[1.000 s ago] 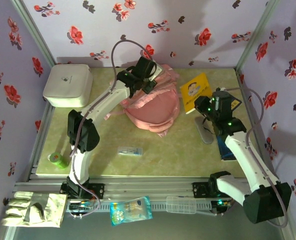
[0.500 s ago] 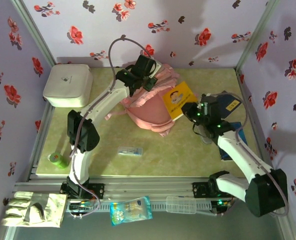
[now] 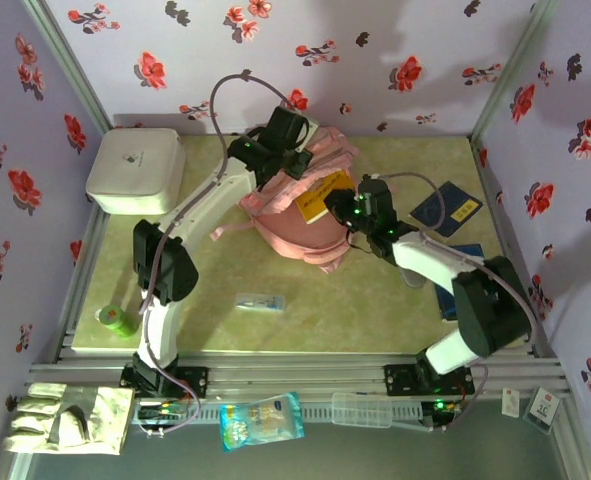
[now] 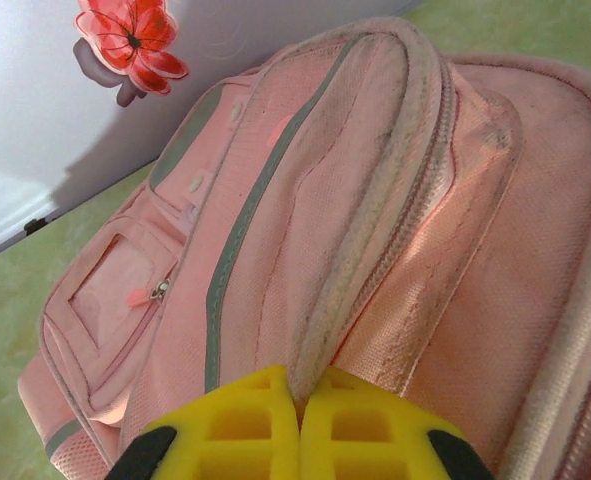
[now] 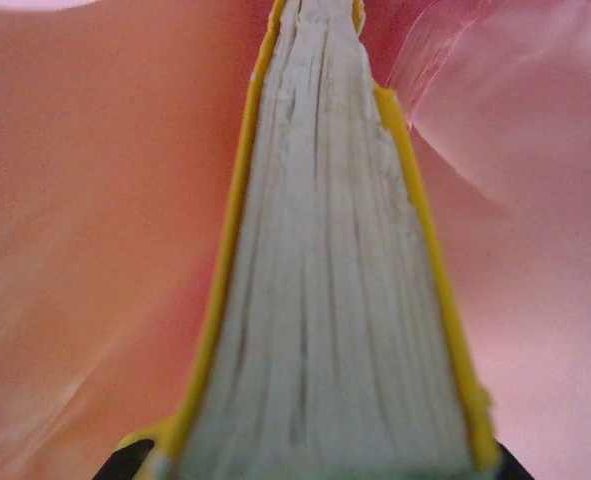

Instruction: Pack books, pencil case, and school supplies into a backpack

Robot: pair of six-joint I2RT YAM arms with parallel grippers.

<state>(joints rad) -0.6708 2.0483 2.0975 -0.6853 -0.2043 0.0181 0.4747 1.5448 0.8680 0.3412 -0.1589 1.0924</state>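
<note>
Your left gripper [image 4: 299, 425] pinches backpack [image 3: 305, 230] rim tight; your right gripper [image 3: 353, 208] clamps yellow book [image 3: 321, 192], leading edge inside opening, fabric close both sides, bare table [image 3: 375, 290] nearside

A white rounded box [image 3: 135, 172] sits in the far left corner of my table [image 3: 395, 300], on the pale green top and close against the wall. Off the near edge, below the metal rail [image 3: 305, 372], lie a pair of pale work gloves [image 3: 65, 417] at the left, a blue-white bag [image 3: 260, 420] nearer the middle and a clear plastic tray [image 3: 360, 409] just right of it (two small tags [image 3: 543, 408] lie further right). The lilac walls [image 3: 395, 50] carry red and dark flowers.
</note>
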